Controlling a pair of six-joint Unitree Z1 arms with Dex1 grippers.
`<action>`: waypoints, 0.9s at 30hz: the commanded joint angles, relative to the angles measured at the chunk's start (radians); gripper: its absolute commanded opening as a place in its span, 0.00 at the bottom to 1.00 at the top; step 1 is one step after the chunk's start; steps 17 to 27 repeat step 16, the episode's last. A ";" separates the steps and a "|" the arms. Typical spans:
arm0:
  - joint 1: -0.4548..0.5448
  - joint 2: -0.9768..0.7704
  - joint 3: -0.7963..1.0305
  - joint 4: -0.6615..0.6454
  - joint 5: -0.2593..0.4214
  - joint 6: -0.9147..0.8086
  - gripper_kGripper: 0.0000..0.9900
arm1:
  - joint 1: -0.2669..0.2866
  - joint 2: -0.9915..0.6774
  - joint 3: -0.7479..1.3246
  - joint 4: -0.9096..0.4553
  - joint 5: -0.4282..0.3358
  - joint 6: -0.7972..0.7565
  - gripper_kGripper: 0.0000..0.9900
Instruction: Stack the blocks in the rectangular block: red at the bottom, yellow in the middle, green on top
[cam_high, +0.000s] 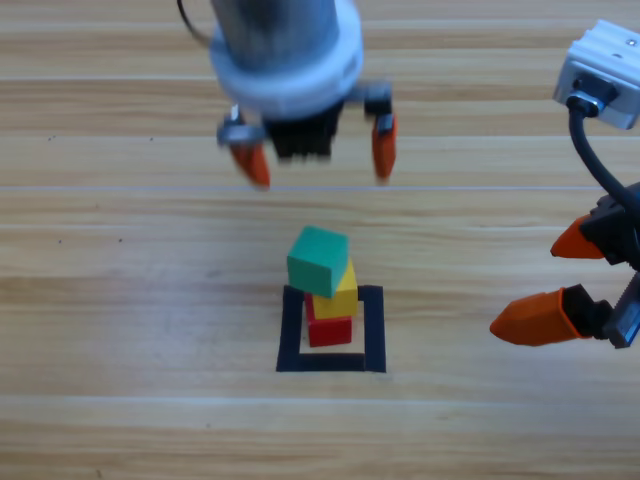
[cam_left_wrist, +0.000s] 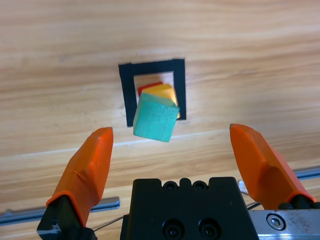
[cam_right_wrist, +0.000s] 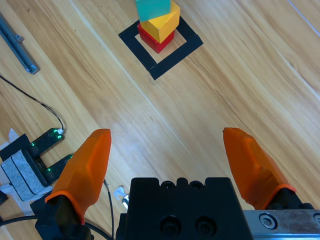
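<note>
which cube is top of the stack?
The green cube: it sits on the yellow cube, which rests on the red cube inside the black tape square.

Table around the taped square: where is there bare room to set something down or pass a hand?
Bare wood lies left of the rectangular block, below it toward the picture's bottom edge, and between it and the right gripper. It is crowded at the square, where the red, yellow and green cubes stand stacked, and just above, where the left gripper hovers open.
</note>
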 joint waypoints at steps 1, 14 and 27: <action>-0.055 -0.016 -0.146 0.091 0.101 0.051 1.00 | -0.023 -0.006 0.030 -0.009 -0.004 -0.005 1.00; -0.195 -0.691 0.808 -0.403 0.312 0.316 1.00 | -0.023 -0.011 0.033 -0.009 -0.020 -0.004 1.00; -0.195 -0.761 0.905 -0.463 0.305 0.348 1.00 | -0.023 -0.012 0.033 -0.011 -0.021 -0.004 1.00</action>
